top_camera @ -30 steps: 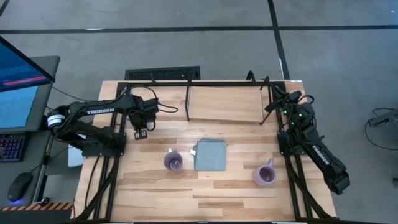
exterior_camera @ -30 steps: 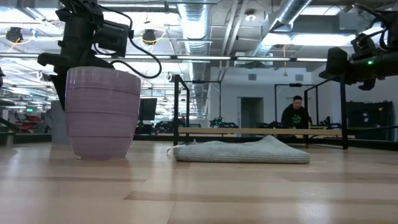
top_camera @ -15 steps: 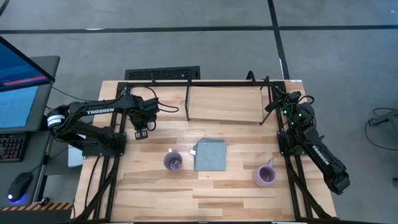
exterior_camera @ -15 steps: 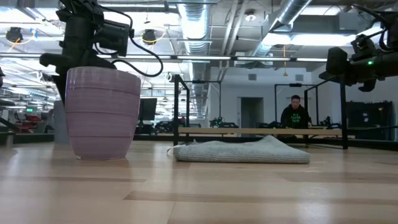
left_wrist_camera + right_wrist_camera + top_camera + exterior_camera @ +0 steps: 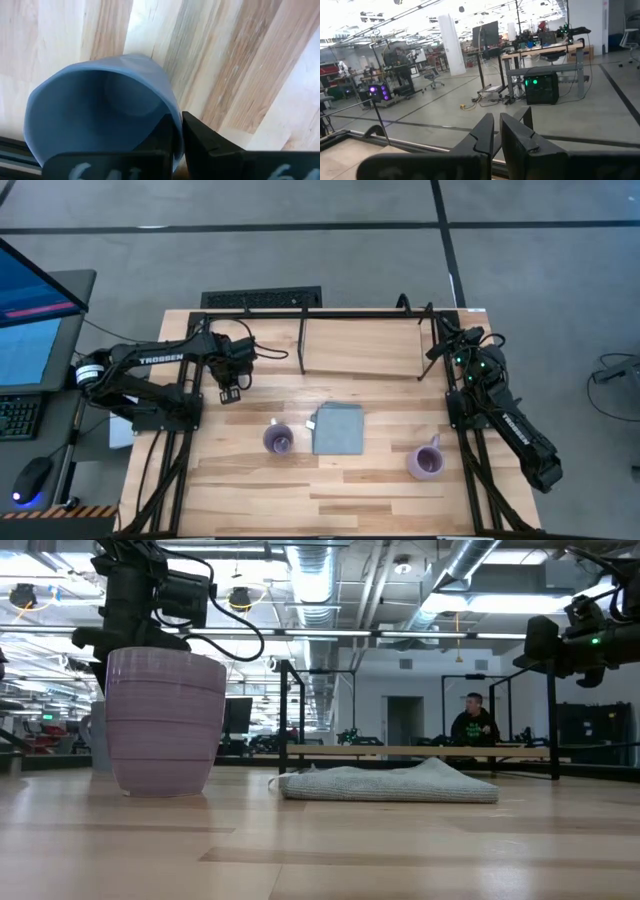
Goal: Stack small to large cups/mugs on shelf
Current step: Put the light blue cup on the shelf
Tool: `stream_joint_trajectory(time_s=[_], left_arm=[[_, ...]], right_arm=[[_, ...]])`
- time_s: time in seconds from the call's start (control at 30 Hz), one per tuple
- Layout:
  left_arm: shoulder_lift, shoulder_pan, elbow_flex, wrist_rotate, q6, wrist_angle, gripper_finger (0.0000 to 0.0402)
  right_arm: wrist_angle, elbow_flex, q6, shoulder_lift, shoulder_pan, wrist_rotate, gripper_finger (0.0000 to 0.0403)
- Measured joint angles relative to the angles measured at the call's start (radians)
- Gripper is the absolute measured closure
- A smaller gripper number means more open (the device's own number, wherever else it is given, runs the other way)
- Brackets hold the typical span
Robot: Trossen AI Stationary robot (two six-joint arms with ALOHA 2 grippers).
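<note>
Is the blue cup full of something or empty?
Empty. The left wrist view looks into the blue cup and shows only its bare blue inside. The left gripper has a finger over its rim.

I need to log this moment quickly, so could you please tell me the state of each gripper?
Left gripper: shut on the blue mug, gripping its rim.
Right gripper: shut, holding nothing, parked at the table's right edge.

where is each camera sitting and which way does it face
High: overhead, facing straight down; both arms, shelf.
Low: tabletop height, facing level across; purple mug, cloth, a person beyond.
Left wrist: on the left tool, which grips the blue mug.
Right wrist: right tool shut, facing the room.
High and low share the cloth.
</note>
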Motion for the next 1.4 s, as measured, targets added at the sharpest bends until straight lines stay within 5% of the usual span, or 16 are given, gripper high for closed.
stream_joint_trajectory(time_s=[0.4, 0.67, 1.03, 1.4], left_arm=[[-0.001, 0.0, 0.103, 0.016, -0.157, 0.017, 0.0399], [-0.001, -0.006, 0.283, 0.045, -0.189, 0.009, 0.0399], [-0.001, -0.039, 0.593, -0.055, -0.206, 0.027, 0.0399], [0.007, -0.039, 0.766, -0.053, -0.165, 0.126, 0.0399]], right_arm=[[-0.003, 0.0, 0.0, 0.0, 0.0, 0.0, 0.0347], [-0.027, 0.001, 0.028, -0.001, 0.0, 0.001, 0.0347], [-0.031, 0.0, 0.045, -0.001, 0.0, 0.001, 0.0347], [-0.038, 0.0, 0.068, 0.0, 0.0, 0.001, 0.0347]])
